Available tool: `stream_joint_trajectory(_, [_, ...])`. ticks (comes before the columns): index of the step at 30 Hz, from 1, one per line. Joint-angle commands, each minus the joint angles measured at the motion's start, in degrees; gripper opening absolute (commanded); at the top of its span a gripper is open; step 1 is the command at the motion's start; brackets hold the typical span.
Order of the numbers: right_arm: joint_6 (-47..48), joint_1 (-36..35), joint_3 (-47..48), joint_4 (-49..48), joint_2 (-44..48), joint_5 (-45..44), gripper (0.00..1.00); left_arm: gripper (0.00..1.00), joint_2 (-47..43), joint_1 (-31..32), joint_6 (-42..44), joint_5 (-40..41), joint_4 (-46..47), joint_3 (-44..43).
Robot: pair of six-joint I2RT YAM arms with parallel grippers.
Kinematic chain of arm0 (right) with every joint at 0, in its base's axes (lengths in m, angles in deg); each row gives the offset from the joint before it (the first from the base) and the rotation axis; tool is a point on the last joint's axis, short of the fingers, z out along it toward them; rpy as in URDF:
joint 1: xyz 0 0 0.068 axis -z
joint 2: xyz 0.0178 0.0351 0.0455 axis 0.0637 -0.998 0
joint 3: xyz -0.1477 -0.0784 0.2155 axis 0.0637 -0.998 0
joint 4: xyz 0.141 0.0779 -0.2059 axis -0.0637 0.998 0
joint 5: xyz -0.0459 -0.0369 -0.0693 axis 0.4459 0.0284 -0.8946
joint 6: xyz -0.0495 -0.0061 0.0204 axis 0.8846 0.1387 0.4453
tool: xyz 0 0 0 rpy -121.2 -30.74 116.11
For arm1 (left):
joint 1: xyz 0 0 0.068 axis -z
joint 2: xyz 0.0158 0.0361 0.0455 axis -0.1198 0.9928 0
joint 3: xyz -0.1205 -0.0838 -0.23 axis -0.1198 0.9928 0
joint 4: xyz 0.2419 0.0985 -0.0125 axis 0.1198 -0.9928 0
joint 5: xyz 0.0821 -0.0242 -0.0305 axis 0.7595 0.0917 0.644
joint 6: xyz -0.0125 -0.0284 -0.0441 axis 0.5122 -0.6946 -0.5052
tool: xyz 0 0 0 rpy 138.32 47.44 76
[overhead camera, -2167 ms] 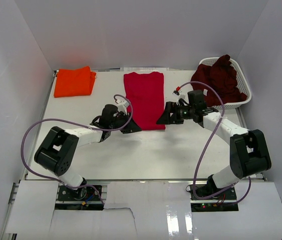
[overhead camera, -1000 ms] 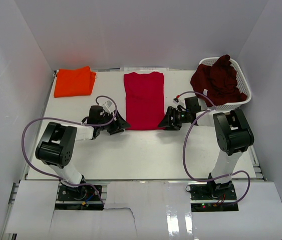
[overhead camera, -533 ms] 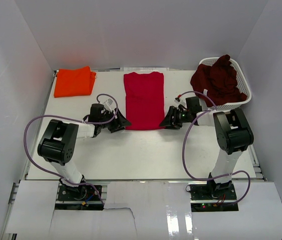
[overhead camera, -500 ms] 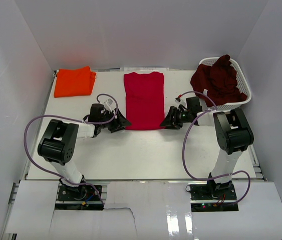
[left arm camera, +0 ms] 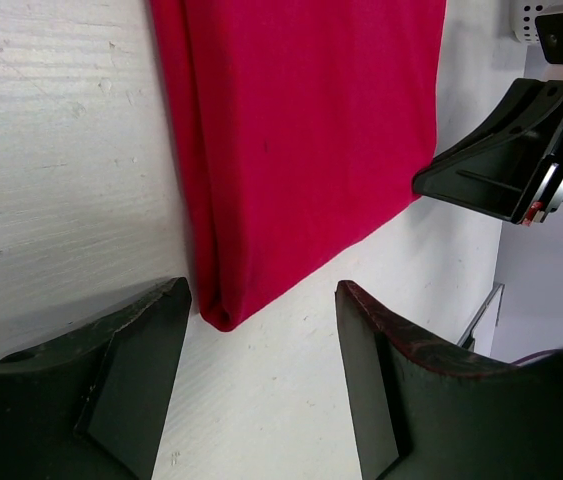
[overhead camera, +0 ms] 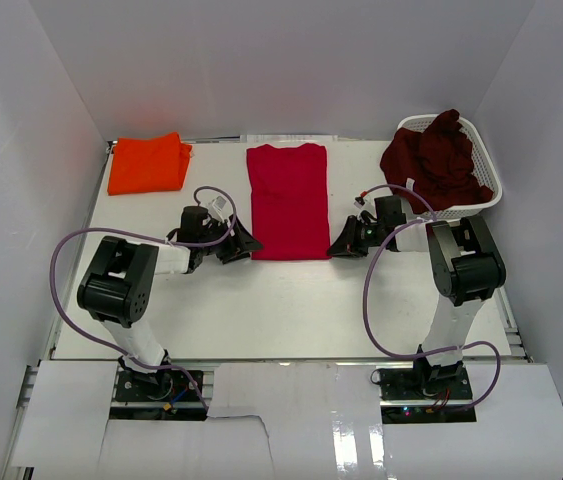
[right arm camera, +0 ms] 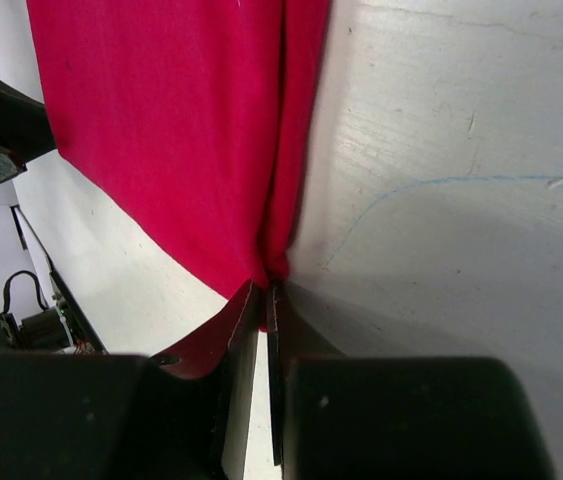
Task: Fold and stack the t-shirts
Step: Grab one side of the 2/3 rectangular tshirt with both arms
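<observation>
Right fingers [overhead camera: 342, 244] pinch one near corner of the red t-shirt [overhead camera: 287, 200]; left fingers [overhead camera: 242, 243], spread around the other, should close next for the fold.

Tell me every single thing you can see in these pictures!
red t-shirt: one, bright red, lying flat in the middle of the table
orange t-shirt: one, orange, folded at the far left corner
maroon t-shirt: one, dark maroon, heaped in the basket
basket: one, white, far right corner
table: one, white, under everything
cables: two, purple, looping off the arms
left gripper: one, black, open at the red t-shirt's near left corner
right gripper: one, black, pinching the red t-shirt's near right corner
</observation>
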Motion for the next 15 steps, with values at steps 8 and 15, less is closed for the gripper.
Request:
stream_joint_trajectory(8, [1.9, 0.3, -0.6, 1.5, -2.6, -4.6, 0.09, 0.72, 0.3, 0.0, -0.1, 3.3, -2.5, 4.1])
stream_joint_trajectory(15, [1.7, 0.3, -0.7, 1.4, -2.3, -4.4, 0.08, 0.72, 1.4, 0.9, -2.7, 5.7, -2.6, 6.4])
